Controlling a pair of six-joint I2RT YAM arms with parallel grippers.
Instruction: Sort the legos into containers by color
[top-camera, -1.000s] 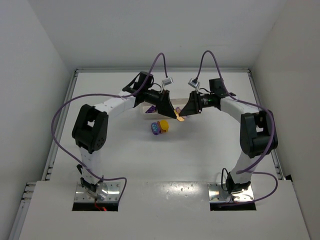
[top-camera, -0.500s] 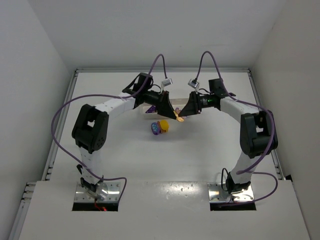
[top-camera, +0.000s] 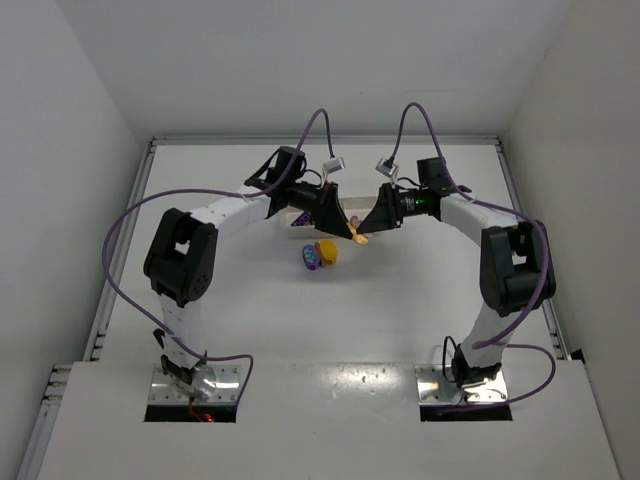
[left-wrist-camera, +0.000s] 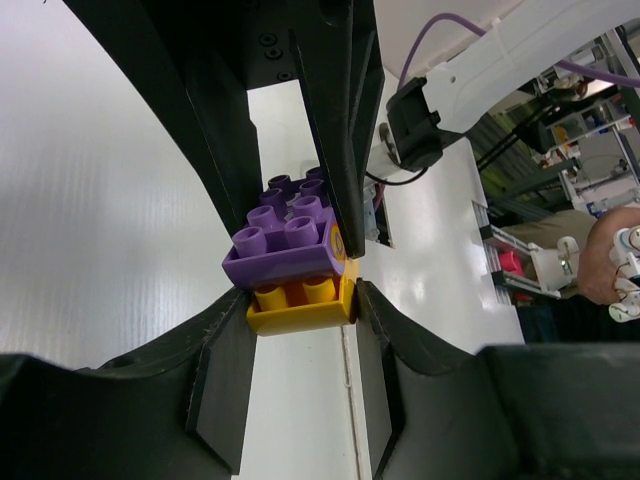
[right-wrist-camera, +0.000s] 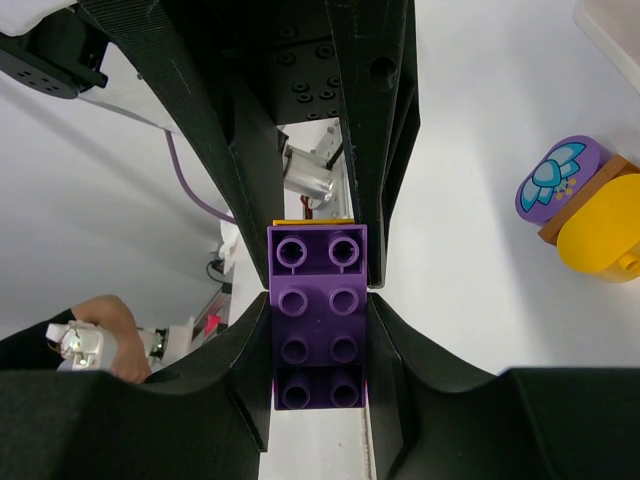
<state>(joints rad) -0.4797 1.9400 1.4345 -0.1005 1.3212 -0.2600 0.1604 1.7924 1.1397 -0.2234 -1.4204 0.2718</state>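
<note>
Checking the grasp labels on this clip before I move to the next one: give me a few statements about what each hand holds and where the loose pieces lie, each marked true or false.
1. The left hand is shut on the yellow brick. True.
2. The right hand is open and empty. False: it is shut on the purple brick.
3. The purple brick and the yellow brick are apart from each other. False: they are stacked together, the purple one on the yellow one, and held between the two hands.
4. A rounded purple piece with a light blue mark lies on the table beside a rounded yellow piece. True.
</note>
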